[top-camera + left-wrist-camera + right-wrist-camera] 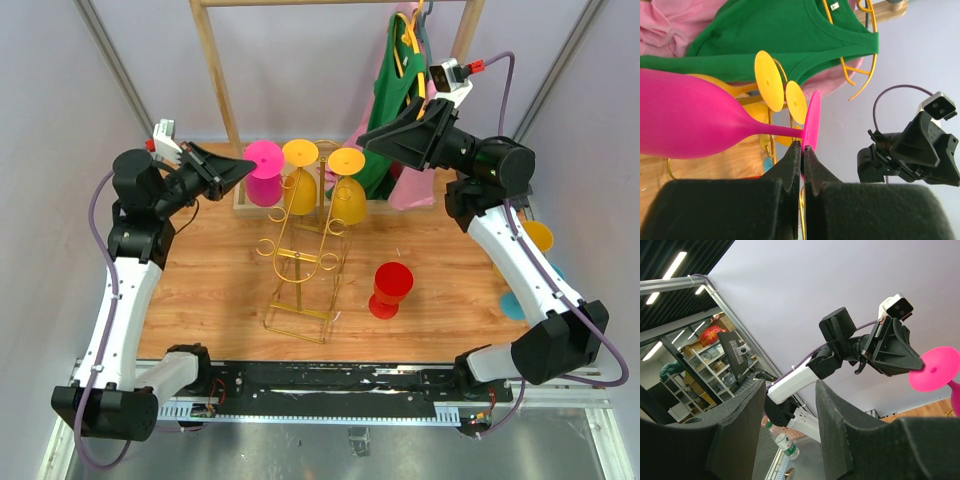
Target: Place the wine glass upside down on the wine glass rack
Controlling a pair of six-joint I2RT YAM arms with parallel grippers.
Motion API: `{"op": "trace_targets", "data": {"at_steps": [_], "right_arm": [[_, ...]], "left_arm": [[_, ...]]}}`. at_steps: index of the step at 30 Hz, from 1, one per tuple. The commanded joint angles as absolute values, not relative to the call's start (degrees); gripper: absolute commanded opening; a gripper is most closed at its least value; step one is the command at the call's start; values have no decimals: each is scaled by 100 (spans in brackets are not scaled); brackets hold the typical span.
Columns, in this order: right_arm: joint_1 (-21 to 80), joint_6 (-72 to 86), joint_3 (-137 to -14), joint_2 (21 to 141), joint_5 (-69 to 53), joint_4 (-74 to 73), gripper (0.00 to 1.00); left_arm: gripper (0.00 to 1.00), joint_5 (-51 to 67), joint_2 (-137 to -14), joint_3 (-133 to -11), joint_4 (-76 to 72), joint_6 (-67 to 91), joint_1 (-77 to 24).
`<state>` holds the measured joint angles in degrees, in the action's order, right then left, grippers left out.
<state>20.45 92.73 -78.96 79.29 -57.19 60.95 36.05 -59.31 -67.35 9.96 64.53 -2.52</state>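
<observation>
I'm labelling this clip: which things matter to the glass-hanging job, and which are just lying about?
Job: pink wine glass, wine glass rack, left tool gripping the glass's foot.
Lying about: red glass, green shirt, wooden rail.

This is a robotics lab: a wooden table (210, 280) sits inside a booth of plain pale walls (50, 120) and metal posts (108, 60). Beyond the booth are storage shelves (695, 367) with boxes, a monitor (735, 352) and strip lights (679, 260) on a dark ceiling.
</observation>
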Motion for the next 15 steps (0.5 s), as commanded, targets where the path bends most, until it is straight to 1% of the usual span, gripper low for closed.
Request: {"op": "trace_targets", "data": {"at_steps": [1,15], "right_arm": [[1995,9193,-7898,7865,-5649,6243,46],[2004,9193,-7843,7910,-5655,6275,46]], "left_arm": [[0,3699,-5879,-6657,912,6418,-397],[0,3584,-6051,-6741,995,6239,-780]]}}
